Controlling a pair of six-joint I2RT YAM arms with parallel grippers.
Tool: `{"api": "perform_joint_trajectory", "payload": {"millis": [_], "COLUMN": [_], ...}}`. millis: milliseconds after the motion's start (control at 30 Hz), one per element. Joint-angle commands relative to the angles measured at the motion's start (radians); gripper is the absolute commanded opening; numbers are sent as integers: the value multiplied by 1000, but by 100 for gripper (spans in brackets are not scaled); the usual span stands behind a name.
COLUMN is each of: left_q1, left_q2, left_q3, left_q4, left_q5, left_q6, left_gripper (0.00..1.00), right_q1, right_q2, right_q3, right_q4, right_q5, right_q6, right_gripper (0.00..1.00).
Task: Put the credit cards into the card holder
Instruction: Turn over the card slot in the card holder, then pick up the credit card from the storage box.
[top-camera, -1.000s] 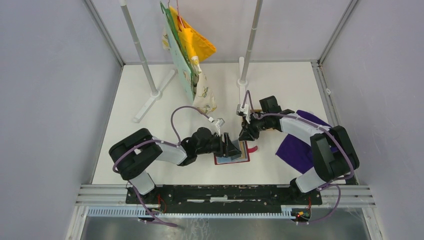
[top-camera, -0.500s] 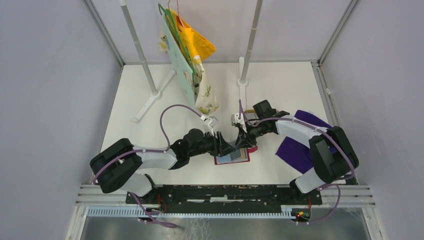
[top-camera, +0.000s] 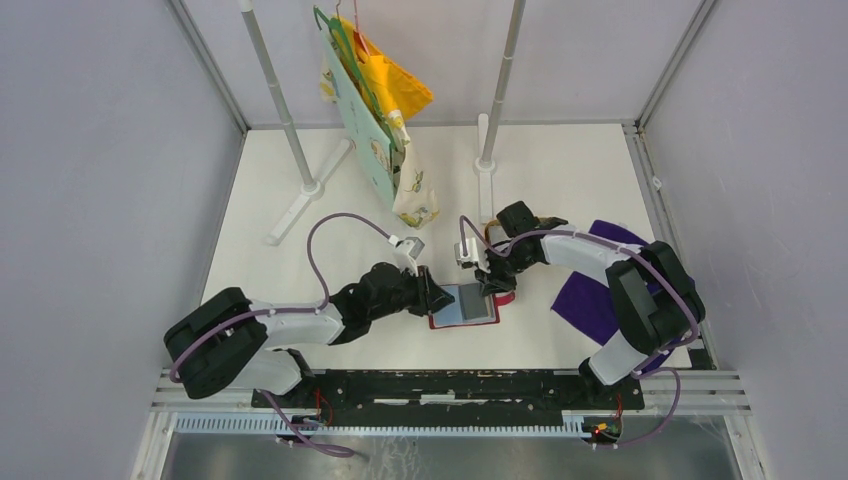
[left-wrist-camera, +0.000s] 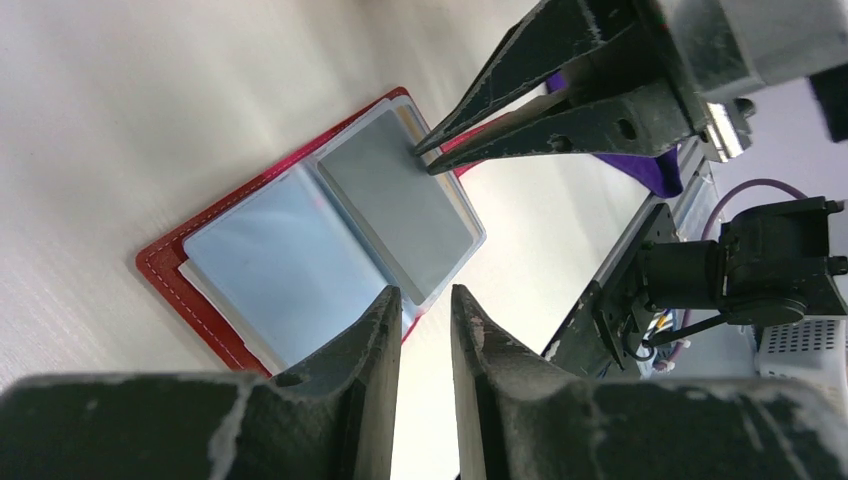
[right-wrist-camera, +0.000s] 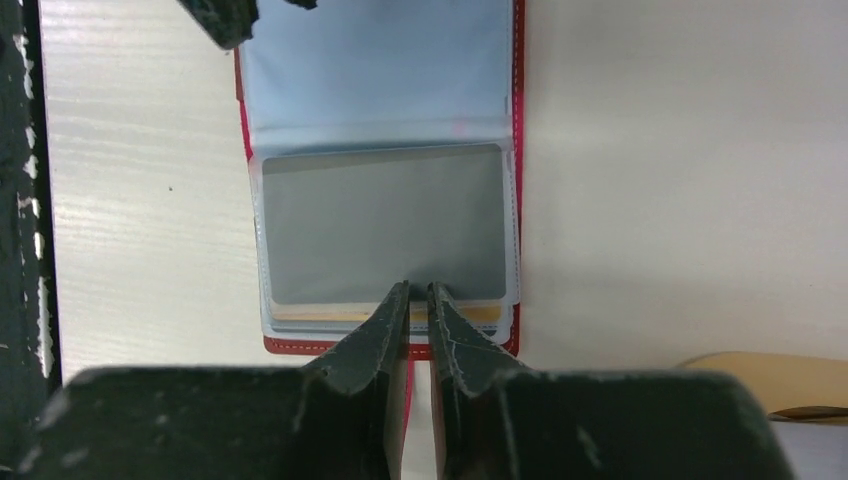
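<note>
Your card holder (top-camera: 452, 312) lies opened flat on the surface (right-wrist-camera: 650, 150), at the middle of the top view, between the two arms. A grey card (right-wrist-camera: 385, 220) sits in the clear sleeve on its right-hand page in that view. The left page looks bare and pale blue.

The right gripper (right-wrist-camera: 418, 290) is nearly closed, its tips meeting at the card's outer long edge. I judge this is meant to nudge the card fully home or to steady that page. You cannot tell from either wrist view whether those tips pinch the card, pinch the sleeve, or only touch.

The left gripper (left-wrist-camera: 425, 295) hovers at the holder's opposite edge with a narrow gap and nothing in it, probably ready to pin the cover so it won't slide.

Under the grey card a thin tan stripe shows, perhaps another card, too slim to name. No loose cards are visible. A tan shape (right-wrist-camera: 760, 378) is cut off at the lower right of the right wrist view, and the right arm covers part of a purple cloth (top-camera: 590, 300).
</note>
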Motion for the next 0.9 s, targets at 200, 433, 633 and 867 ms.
{"api": "perform_joint_trajectory", "payload": {"millis": [200,433,633,867], "left_q1": [-3,-2,-3,-5], "left_q2": [87,183,262,317], "left_q3": [57,111,171,230], "left_q4": [14,-12,-88,-114], "left_q5": [30,20,-2,31], "left_q6": [84,101,118,133], "left_gripper": [28,20,14,15], "right_q1": [-37,-168,-199,-184], "right_q2": [-69,-229,-326,-310], "right_q3": [78,68,-69,-74], "right_q4": [-243,-245,-57,-45], "right_q5": [-186,-330,-342,-317], "right_q6": [-224,-263,-154,-166], "right_gripper": [19,20,26,26]}}
